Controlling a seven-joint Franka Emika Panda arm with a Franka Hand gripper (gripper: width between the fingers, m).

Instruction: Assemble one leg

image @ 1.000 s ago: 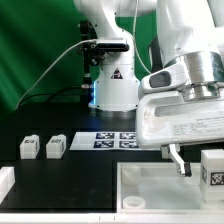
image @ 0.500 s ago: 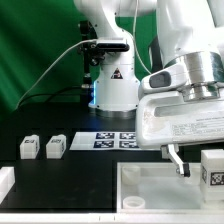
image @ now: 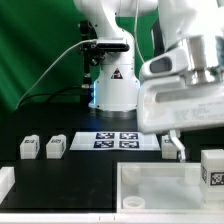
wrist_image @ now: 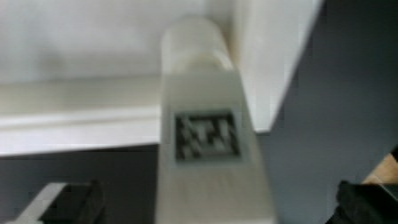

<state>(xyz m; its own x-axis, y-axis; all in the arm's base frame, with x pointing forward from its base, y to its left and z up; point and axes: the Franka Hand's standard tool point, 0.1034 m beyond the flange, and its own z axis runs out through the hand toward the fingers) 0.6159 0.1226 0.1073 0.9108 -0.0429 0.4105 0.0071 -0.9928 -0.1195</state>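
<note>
In the wrist view one white leg (wrist_image: pixel 210 120) with a black-and-white tag runs lengthwise between my fingers. The dark fingertips (wrist_image: pixel 64 204) stand well clear of it on both sides. My gripper (wrist_image: pixel 214 208) is open and holds nothing. In the exterior view the gripper (image: pixel 172 146) hangs above the near right of the table, blurred. Two more legs (image: pixel 28 148) (image: pixel 56 146) stand side by side at the exterior view's left. The leg (image: pixel 211 168) between my fingers stands at the right edge, in the corner of the large white tabletop part (image: pixel 150 186).
The marker board (image: pixel 120 140) lies flat in front of the arm's white base (image: pixel 112 85). The rimmed tabletop part fills the near right, and also shows in the wrist view (wrist_image: pixel 89 60). A white piece (image: pixel 5 182) sits at the near left edge.
My gripper and wrist have moved up, with motion blur. The legs and the tabletop part have not moved.
</note>
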